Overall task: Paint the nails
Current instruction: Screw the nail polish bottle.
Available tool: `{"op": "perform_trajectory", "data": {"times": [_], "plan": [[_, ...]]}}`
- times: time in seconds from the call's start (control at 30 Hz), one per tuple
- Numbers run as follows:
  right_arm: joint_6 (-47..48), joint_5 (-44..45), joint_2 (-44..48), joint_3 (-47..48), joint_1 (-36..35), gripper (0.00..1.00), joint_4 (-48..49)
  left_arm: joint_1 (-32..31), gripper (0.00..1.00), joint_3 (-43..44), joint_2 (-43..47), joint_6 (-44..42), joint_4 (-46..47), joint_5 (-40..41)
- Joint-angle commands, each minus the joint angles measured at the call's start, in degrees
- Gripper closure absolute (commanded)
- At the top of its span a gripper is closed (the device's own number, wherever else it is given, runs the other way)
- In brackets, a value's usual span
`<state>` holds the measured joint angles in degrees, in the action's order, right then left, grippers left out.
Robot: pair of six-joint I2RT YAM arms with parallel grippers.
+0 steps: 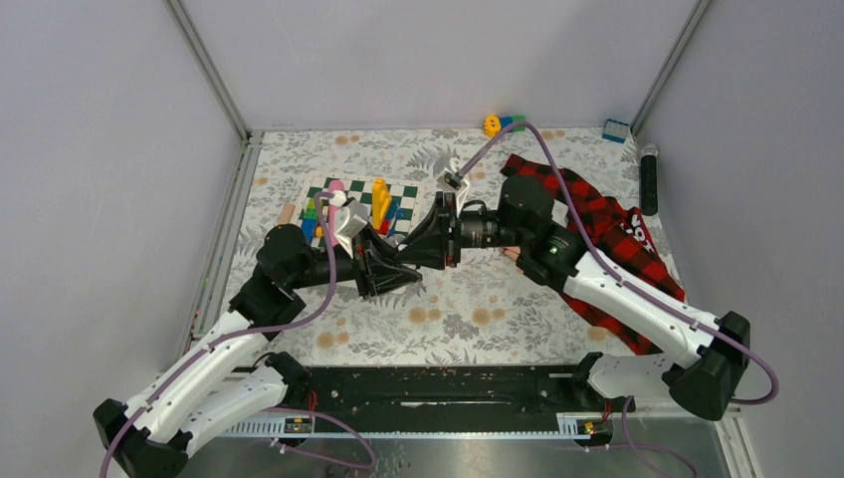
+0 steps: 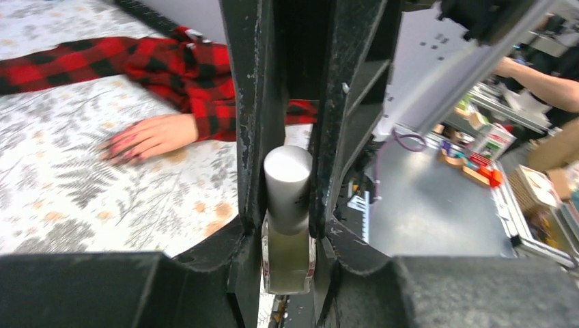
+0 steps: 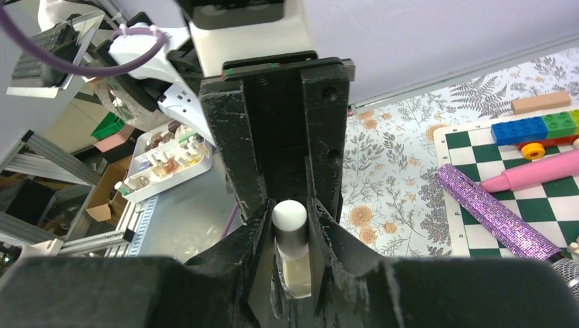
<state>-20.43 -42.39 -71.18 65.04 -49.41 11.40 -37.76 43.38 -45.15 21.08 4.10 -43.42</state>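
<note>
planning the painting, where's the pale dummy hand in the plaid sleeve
Left wrist view, upper left: the pale dummy hand lies on the floral tablecloth, under the right arm.

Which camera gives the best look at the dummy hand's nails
Left wrist: the dummy hand lies flat, its reddish nails visible. Top external shows only a sliver beside the right arm; right wrist shows none.

Matt white cap [image 2: 287,179], clear glass bottle [image 2: 287,263], plaid cloth sleeve [image 2: 160,63], glittery stick [image 3: 502,220]
</note>
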Motion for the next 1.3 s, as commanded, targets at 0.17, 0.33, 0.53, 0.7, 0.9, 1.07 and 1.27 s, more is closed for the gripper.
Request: {"op": "perform_trajectory", "data": {"times": [0.17,0.33,0.53,0.7,0.9,1.07,1.27], "plan": [[-8.44,1.09,-11.80,4.75,-8.15,1.00,-14.18,0.76,1.00,-0.27,0.74,-7.13,3.13,31.77],[-10.31,6.46,-16.89,9.11,-9.81,1.00,-19.98,0.81,1.00,-0.84,0.76,-7.68,1.09,40.32],[-10.90,15.95,-18.26,10.79,-11.31,1.00,-24.95,0.83,1.00,-0.44,0.69,-7.95,-2.41,50.30],[-12.53,22.52,-17.82,10.29,-11.50,1.00,-25.26,0.80,1.00,-0.23,0.18,-8.45,-3.21,51.70],[-13.11,26.40,-17.05,11.25,-11.50,1.00,-24.00,0.67,1.00,0.94,-2.02,-10.27,-2.60,43.19],[-10.73,30.70,-14.54,12.63,-11.10,0.80,-24.20,-0.22,1.00,1.98,-3.08,-12.36,-2.62,36.93],[-4.47,37.18,-9.67,15.66,-10.84,0.52,-28.23,-1.21,1.00,3.15,-3.39,-15.03,-3.09,28.85]]}}
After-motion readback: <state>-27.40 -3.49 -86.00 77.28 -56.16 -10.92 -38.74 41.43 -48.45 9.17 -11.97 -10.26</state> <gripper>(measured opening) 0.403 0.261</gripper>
